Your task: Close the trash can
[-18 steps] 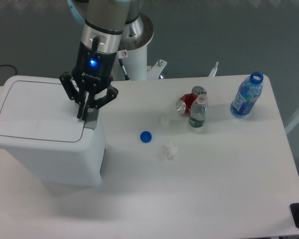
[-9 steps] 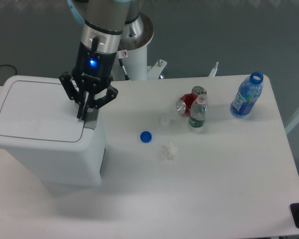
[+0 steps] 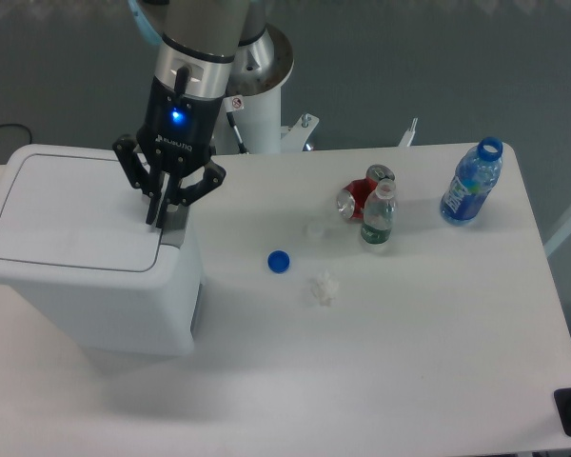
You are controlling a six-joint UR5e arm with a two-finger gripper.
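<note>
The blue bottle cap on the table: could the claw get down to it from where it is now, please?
Probably yes. The blue cap lies alone on bare table, and nothing stands between it and the claw, which sits over the trash can lid's right edge.

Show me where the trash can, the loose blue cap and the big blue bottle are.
trash can (image 3: 71,224): fixed camera, flat lid top.
blue cap (image 3: 279,261): fixed camera, cap's centre.
blue bottle (image 3: 470,188): fixed camera, labelled body.
</note>
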